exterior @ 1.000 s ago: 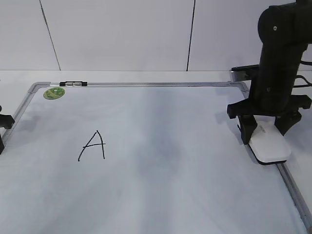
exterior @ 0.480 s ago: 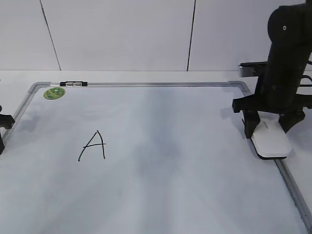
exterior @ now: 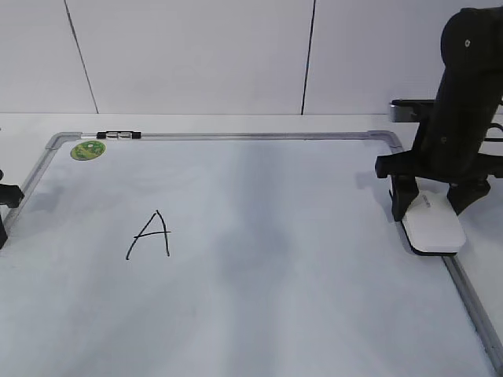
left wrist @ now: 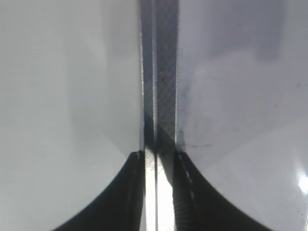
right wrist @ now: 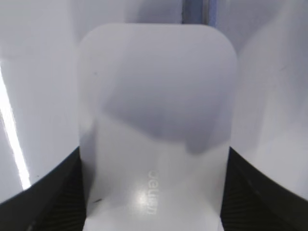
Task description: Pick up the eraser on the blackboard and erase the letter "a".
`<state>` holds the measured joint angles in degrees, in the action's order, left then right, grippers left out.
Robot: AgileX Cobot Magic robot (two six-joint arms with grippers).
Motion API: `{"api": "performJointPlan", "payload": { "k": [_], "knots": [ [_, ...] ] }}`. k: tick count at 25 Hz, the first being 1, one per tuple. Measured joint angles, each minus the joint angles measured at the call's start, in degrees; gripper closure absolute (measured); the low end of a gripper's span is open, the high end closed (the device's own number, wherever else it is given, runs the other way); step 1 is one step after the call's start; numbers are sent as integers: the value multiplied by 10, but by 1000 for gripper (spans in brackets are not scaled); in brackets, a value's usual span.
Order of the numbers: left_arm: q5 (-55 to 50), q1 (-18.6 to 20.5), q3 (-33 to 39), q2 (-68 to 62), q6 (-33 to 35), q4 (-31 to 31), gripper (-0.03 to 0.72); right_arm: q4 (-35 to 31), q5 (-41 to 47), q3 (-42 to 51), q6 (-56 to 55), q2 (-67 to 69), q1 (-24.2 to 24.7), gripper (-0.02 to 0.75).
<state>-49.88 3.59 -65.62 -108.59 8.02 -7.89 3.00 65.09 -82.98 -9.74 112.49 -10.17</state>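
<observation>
The right pincer straddled the eraser at the blackboard's right edge, jaws wide along its sides, apparently gripping; its long axis ran along that edge.

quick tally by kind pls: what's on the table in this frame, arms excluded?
Large white dry-erase board with silver metal frame: 1
White glossy rounded-rectangle eraser: 1
Round green sticker: 1
Black marker letter, an angular capital "A": 1
Small dark clip on the top frame rail: 1
Total: 5
</observation>
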Motion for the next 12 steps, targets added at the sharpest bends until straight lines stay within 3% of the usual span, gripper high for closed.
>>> {"api": "performJointPlan", "payload": {
  "k": [12],
  "knots": [
    [0,0,0,0,0,0,558,-11,-14,2,10,19,0,214]
  ]
}}
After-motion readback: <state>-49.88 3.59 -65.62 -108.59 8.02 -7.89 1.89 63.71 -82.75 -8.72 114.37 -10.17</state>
